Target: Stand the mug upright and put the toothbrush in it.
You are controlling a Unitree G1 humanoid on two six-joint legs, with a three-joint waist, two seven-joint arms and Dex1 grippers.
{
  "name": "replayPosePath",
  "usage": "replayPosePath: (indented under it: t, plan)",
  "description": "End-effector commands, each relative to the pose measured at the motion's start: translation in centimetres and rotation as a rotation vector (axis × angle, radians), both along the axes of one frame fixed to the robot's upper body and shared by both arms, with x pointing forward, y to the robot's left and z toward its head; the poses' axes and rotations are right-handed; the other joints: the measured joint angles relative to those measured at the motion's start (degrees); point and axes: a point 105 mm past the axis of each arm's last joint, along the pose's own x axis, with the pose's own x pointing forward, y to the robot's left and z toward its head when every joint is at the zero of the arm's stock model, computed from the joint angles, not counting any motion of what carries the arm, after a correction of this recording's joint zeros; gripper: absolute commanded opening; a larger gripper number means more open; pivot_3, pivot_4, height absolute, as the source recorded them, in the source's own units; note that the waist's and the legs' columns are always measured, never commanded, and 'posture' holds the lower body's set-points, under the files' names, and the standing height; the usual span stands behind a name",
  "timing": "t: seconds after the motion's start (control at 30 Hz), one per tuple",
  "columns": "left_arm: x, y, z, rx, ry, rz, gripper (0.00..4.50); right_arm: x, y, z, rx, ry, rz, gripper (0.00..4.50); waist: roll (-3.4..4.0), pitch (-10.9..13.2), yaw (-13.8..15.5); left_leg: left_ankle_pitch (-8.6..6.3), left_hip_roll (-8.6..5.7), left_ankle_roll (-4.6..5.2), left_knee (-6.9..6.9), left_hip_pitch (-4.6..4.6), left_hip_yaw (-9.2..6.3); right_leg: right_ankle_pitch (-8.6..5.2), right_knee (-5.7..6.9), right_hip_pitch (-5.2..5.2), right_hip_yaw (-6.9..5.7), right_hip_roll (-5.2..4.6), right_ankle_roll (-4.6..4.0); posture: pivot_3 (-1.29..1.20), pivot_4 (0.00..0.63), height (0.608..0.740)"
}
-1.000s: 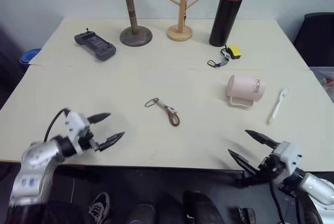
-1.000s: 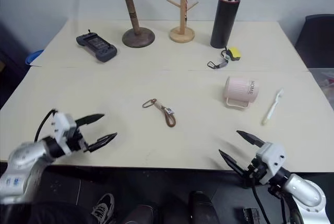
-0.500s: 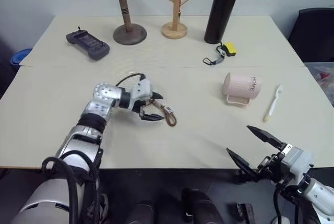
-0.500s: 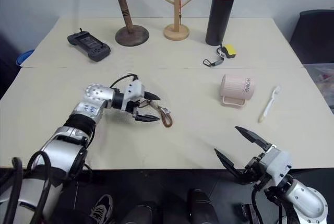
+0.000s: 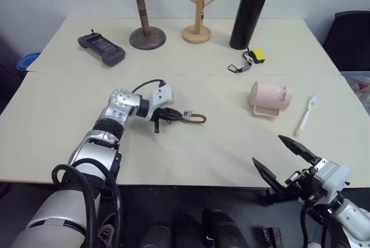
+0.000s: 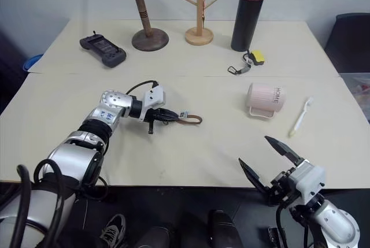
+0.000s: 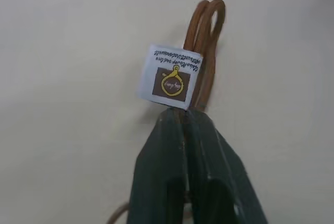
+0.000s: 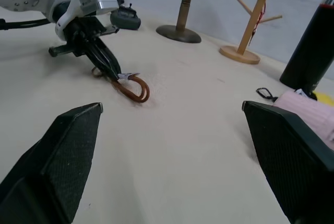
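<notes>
Lying on its side on the bench (image 5: 69, 138), the mug (image 5: 270, 98) is resting beyond the right jaws (image 5: 284, 159), its handle down against the bench top and its "HOME" lettering facing up; the toothbrush (image 5: 306, 116) is lying flat just beside the mug, apart from it, on the side away from the left jaws (image 5: 169, 116); both are sitting well apart from the left jaws and nearer the right ones, neither of them being touched. The right jaws are hanging spread wide near the bench's front edge, gripping nothing; the left jaws are pressing together on the brown keychain strap (image 5: 193, 118), whose loop and small white tag (image 7: 170, 76) are sticking out past the fingertips, the strap lying on the bench between the two jaws. Beyond the mug, a black flask (image 5: 251, 10) with a silver band is standing upright, with a yellow and black clip (image 5: 250, 60) lying near its foot; a wooden peg stand (image 5: 198, 14), a mushroom-shaped wooden stand (image 5: 143, 11) and a dark handheld controller (image 5: 103, 49) are sitting along the far side of the bench, beyond the left jaws.
</notes>
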Motion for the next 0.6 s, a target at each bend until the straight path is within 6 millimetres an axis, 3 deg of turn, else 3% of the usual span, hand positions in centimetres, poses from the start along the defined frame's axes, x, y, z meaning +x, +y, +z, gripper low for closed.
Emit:
replayPosePath:
  t: [0.03,0.17,0.27,0.43,0.5,0.6]
  plan:
    - [0.2,2.8,0.7,-0.137,-0.01,0.101,0.02,0.7,0.6,0.4,0.02,-0.006,0.06,4.5,0.0,0.0,-0.31,0.0,0.02,-0.01,-0.01,0.01,0.0,0.0,0.0,-0.01,0.0,0.01,0.0,0.0,0.15,0.74]
    - [0.8,7.4,3.3,-0.336,-0.064,0.301,0.02,1.9,1.7,0.6,0.031,-0.008,0.136,4.5,-0.01,0.0,-1.13,0.04,0.02,-0.07,0.02,-0.18,0.01,0.0,0.11,-0.33,0.05,0.02,-0.01,0.0,0.15,0.74]
    - [-0.2,12.1,4.8,-0.415,-0.114,0.445,0.02,2.7,2.6,0.7,0.043,-0.013,0.191,4.5,0.0,0.0,-1.33,0.05,0.04,-0.09,0.04,-0.31,0.0,0.0,0.15,-0.48,0.04,0.02,-0.01,0.0,0.15,0.74]
    - [-5.2,20.7,5.9,-0.456,-0.144,0.786,0.02,3.6,4.0,1.1,0.067,-0.032,0.274,4.5,0.0,0.01,-1.97,0.03,0.03,-0.08,-0.04,-0.27,-0.04,-0.01,0.1,-0.52,0.12,0.01,-0.03,0.0,0.15,0.74]
    - [-7.7,24.6,5.5,-0.459,-0.147,1.027,0.02,3.6,5.0,1.2,0.073,-0.046,0.327,4.5,0.01,0.01,-1.58,0.03,0.02,-0.06,-0.04,-0.28,-0.05,-0.01,0.09,-0.51,0.13,0.0,-0.03,0.0,0.15,0.74]
    - [-10.7,27.9,3.8,-0.453,-0.109,1.323,0.02,3.4,6.4,0.5,0.049,-0.041,0.416,4.5,-0.03,0.0,-0.51,0.02,0.01,-0.05,0.02,-0.27,-0.1,-0.02,0.1,-0.41,0.12,-0.02,-0.03,0.0,0.15,0.74]
